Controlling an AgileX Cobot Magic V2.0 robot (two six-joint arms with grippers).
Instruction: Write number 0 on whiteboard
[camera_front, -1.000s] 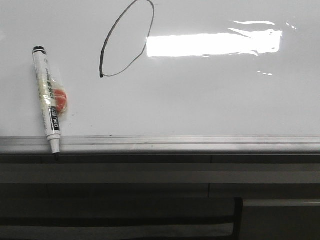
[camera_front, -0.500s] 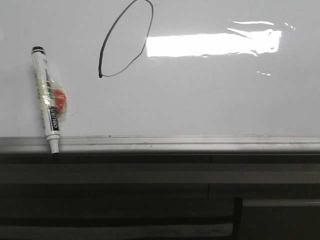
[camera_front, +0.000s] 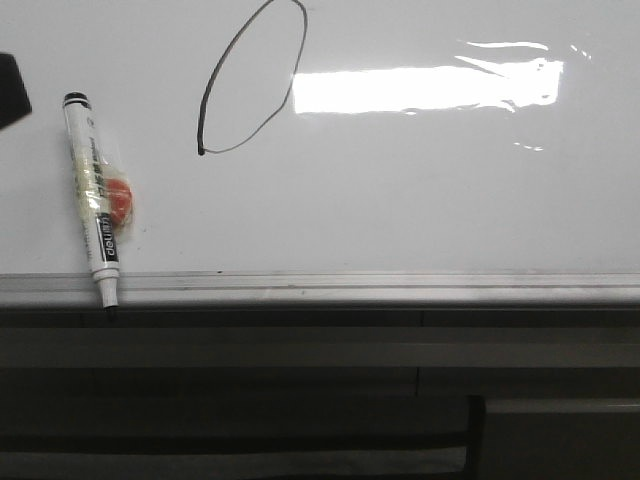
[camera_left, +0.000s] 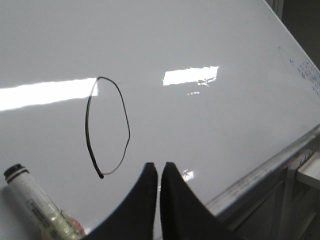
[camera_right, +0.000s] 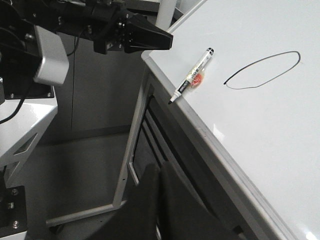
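The number 0 (camera_front: 203, 120) is a thin black slanted oval on the whiteboard (camera_front: 450, 200), cut off by the top of the front view. It shows whole in the left wrist view (camera_left: 88, 125) and in the right wrist view (camera_right: 226, 83). A white marker pen (camera_front: 95, 200) with an orange patch lies on the board left of the oval, its tip over the grey rim (camera_front: 400, 285). My left gripper (camera_left: 159, 167) is shut and empty above the board near the oval; its dark edge shows at the front view's left (camera_front: 10, 88). My right gripper (camera_right: 159, 172) is shut and empty, off the board beside its rim.
Dark grey ledges (camera_front: 300, 350) run below the rim. The marker also shows in the left wrist view (camera_left: 30, 200) and the right wrist view (camera_right: 192, 76). The left arm (camera_right: 130, 32) hangs over the board's corner. Faint blue scribbles (camera_left: 307, 72) mark the board's far side.
A dark part of my left gripper has come into the front view at the left edge. The marker and the oval have not moved.
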